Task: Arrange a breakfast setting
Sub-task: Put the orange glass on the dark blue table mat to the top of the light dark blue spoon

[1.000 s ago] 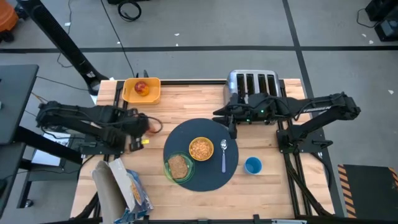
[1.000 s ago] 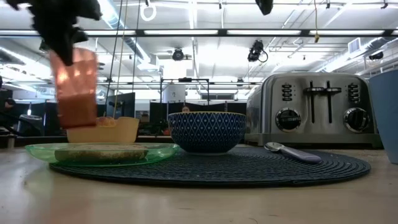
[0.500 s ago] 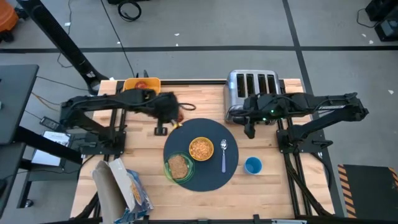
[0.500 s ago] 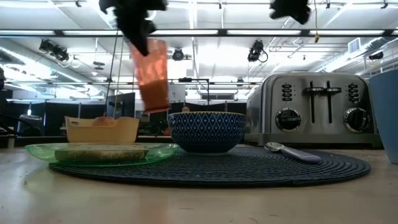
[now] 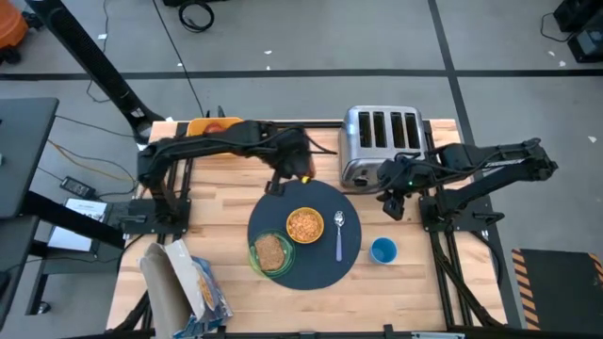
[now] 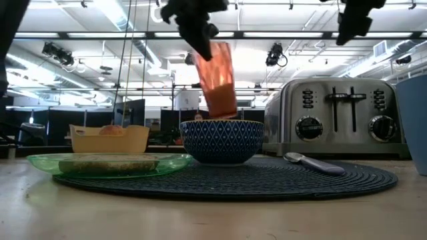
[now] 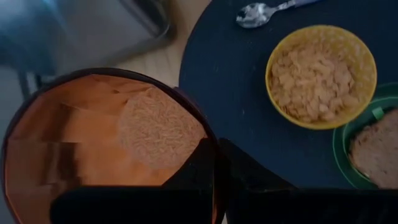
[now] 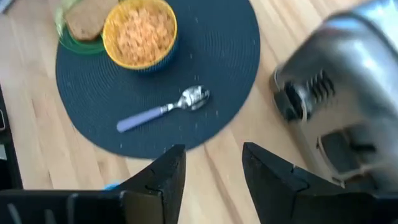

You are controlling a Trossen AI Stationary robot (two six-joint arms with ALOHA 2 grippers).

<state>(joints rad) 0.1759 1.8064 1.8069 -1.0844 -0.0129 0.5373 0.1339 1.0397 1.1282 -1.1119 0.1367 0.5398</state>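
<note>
Orange tumbler [image 6: 217, 77] — up in the air, tilted, pinched by its rim in the left gripper [image 5: 300, 168], jaws closed tight on the wall. It hangs over the far edge of the dark blue-grey mat [image 5: 316, 268], beside the silver toaster [image 5: 382, 141]. On the mat: yellow cereal bowl [image 5: 304, 225] at the middle, green plate with toast [image 5: 271, 252] touching it on the near-left, spoon [image 5: 339, 235] to the right. Blue cup [image 5: 382, 250] stands on bare wood just off the mat's right edge. Red apple [image 5: 213, 122] — partly hidden by the left arm — sits in the orange-yellow tray [image 5: 196, 125] at the far-left corner. Right gripper [image 5: 394, 202] hovers empty in front of the toaster, fingers [image 8: 163, 176] parted.
</note>
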